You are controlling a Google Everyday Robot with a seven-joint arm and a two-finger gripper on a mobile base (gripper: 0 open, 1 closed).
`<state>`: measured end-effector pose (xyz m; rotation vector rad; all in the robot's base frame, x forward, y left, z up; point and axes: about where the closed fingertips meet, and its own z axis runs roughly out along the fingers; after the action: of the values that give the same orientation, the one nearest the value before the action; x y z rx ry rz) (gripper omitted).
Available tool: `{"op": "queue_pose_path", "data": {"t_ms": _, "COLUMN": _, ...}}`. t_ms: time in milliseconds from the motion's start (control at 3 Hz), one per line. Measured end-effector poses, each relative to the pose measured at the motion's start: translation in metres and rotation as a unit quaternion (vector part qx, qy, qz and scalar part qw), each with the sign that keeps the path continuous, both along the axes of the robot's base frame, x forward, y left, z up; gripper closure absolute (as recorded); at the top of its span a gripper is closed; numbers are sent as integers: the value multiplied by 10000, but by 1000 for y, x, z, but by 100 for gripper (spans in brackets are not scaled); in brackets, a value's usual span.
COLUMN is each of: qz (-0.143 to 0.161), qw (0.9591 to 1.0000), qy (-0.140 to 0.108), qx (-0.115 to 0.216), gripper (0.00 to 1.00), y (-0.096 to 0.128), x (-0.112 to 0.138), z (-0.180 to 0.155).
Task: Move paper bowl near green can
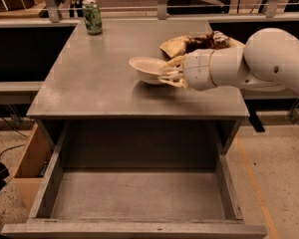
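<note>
The cream-white paper bowl point(147, 67) rests on the grey table point(104, 78), right of the middle, tilted slightly. My gripper point(170, 74) comes in from the right on a white arm and is shut on the bowl's right rim. The green can point(92, 17) with a silver top stands upright at the table's far left corner, well apart from the bowl.
A yellow-and-brown snack bag point(189, 44) lies just behind the gripper at the table's right. An open drawer point(139, 193) juts out below the table's front edge. A wooden box point(32, 163) stands at the lower left. Dark desks flank the table.
</note>
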<state>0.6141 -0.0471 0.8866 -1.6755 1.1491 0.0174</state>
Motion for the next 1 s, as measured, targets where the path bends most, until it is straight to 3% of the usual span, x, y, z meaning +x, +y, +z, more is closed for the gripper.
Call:
{"op": "queue_pose_path", "data": {"t_ms": 333, "qz": -15, "qw": 10000, "qy": 33, "qx": -71, "gripper": 100, "y": -1, "x": -5, "z": -2}}
{"op": "queue_pose_path", "data": {"t_ms": 667, "qz": -121, "qw": 9992, "qy": 14, "qx": -383, "gripper": 100, "y": -8, "x": -21, "z": 3}}
{"op": "queue_pose_path", "data": {"t_ms": 1000, "qz": -87, "qw": 9952, "qy": -254, "qx": -944, "gripper": 100, "y": -13, "x": -15, "z": 33}}
